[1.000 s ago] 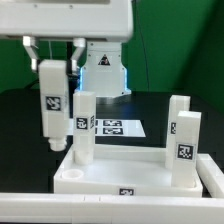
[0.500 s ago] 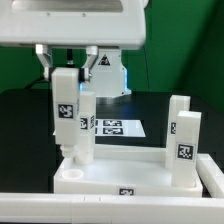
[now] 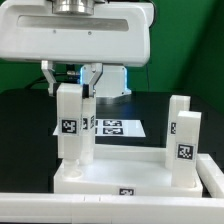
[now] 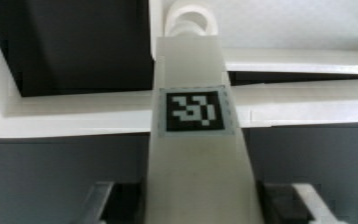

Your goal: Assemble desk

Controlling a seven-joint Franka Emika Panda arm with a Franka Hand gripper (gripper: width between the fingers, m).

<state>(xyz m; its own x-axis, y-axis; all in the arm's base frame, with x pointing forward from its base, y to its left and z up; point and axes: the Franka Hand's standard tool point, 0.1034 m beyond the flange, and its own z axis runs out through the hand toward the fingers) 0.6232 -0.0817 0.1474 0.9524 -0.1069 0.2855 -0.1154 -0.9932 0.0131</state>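
The white tabletop (image 3: 120, 172) lies upside down with its raised rim up. My gripper (image 3: 71, 84) is shut on a white square leg (image 3: 68, 128) with a tag. It holds the leg upright, with the foot down at the tabletop's near corner on the exterior view's left. A second leg (image 3: 88, 128) stands just behind it. Two more legs (image 3: 186, 145) (image 3: 178, 115) stand at the corners on the exterior view's right. In the wrist view the held leg (image 4: 197, 140) runs down between my fingers (image 4: 98, 203) to the tabletop rim (image 4: 87, 118).
The marker board (image 3: 116, 127) lies on the black table behind the tabletop. The robot's white body fills the top of the exterior view. A green wall is at the back.
My gripper has carried the held leg toward the exterior view's right and downward. It went from just above the tabletop's near left corner down to it, next to the standing leg.
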